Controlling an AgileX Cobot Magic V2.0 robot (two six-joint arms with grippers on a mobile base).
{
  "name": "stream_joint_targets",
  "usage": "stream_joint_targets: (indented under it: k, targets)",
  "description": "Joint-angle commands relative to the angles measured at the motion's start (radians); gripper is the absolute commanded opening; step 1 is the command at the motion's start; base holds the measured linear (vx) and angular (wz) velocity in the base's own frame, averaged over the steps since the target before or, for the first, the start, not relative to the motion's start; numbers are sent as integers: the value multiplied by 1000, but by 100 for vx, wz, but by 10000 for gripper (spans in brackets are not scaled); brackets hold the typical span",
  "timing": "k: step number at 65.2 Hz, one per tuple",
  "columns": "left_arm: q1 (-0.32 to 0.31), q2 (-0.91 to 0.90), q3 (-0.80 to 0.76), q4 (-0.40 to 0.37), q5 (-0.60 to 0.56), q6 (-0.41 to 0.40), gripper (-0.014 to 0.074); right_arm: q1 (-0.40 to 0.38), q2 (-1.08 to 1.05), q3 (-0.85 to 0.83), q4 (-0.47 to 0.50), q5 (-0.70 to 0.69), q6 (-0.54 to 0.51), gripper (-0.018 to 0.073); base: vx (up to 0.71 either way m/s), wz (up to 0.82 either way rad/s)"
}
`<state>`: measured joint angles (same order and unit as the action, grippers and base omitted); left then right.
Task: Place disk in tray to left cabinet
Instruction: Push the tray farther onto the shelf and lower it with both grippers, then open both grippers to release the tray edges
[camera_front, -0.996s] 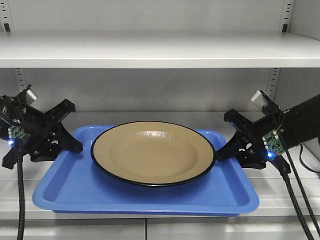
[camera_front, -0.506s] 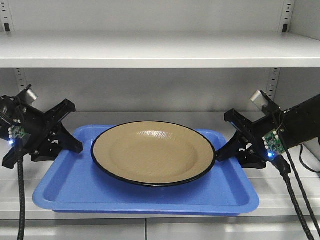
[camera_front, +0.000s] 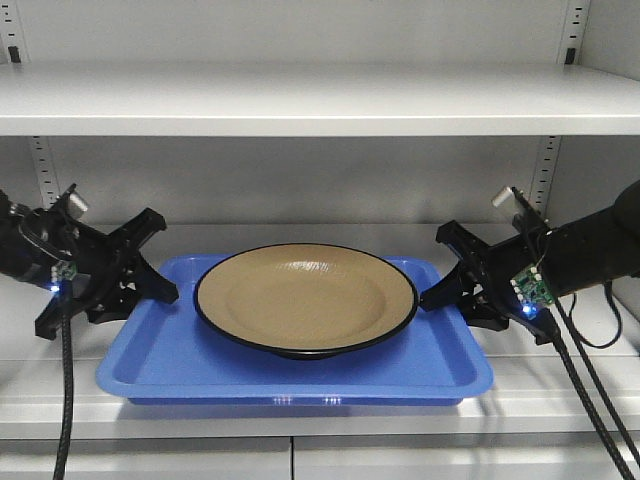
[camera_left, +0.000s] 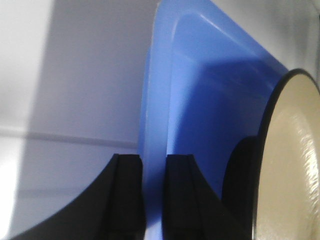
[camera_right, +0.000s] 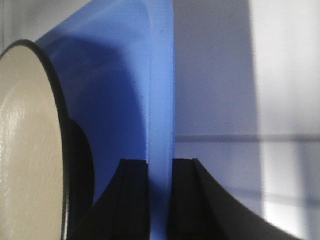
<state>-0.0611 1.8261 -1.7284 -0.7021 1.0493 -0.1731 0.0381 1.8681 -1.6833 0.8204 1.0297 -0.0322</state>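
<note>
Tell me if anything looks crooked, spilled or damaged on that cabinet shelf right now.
Nothing stands out. The disk sits flat and centred in the tray, which lies level on the lower cabinet shelf. The left gripper and right gripper each clamp a tray rim. No spill or damage shows.

my left gripper (camera_left: 154, 197) straddles the rim of the blue tray (camera_left: 210, 115), one black finger (camera_left: 125, 200) outside the edge and the other inside, the rim filling the narrow gap between them. to the right, the tan disk (camera_left: 290, 165) with its thin black edge sits in the tray, casting a dark shadow on the blue floor. pale grey cabinet shelf (camera_left: 75, 100) stretches away on the left, crossed by a faint seam.
</note>
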Motion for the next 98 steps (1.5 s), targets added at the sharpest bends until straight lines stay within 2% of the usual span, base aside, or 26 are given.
stream_joint_targets:
  k: [1, 23, 39, 51, 57, 66, 74, 88, 98]
  targets:
    - [-26, -21, -38, -147, -94, -24, -3, 22, -32, -39, 204, -72, -37, -5, 0, 0]
    - [-28, 88, -38, -157, -212, -21, -2, 22, 77, -39, 322, -192, -215, -3, 0, 0]
    - [-28, 125, -38, -198, -283, -21, 3, 22, 116, -39, 333, -230, -251, 13, 0, 0]
    - [-27, 131, -38, -198, -301, -19, 14, 22, 120, -39, 331, -263, -270, 81, 0, 0]
    - [-26, 130, -38, -199, -298, 19, 35, 21, 120, -39, 331, -278, -278, 146, 0, 0]
    - [-26, 119, -38, -199, -290, 96, 98, 21, 120, -39, 331, -301, -305, 273, 0, 0]
    - [-22, 111, -38, -195, -294, 168, 189, 17, 117, -39, 331, -323, -314, 368, 0, 0]
    - [7, 110, -38, -195, -309, 192, 351, -20, 114, -39, 337, -350, -314, 388, 0, 0]
    - [27, 110, -38, -199, -323, 189, 400, -40, 114, -39, 338, -366, -315, 388, 0, 0]
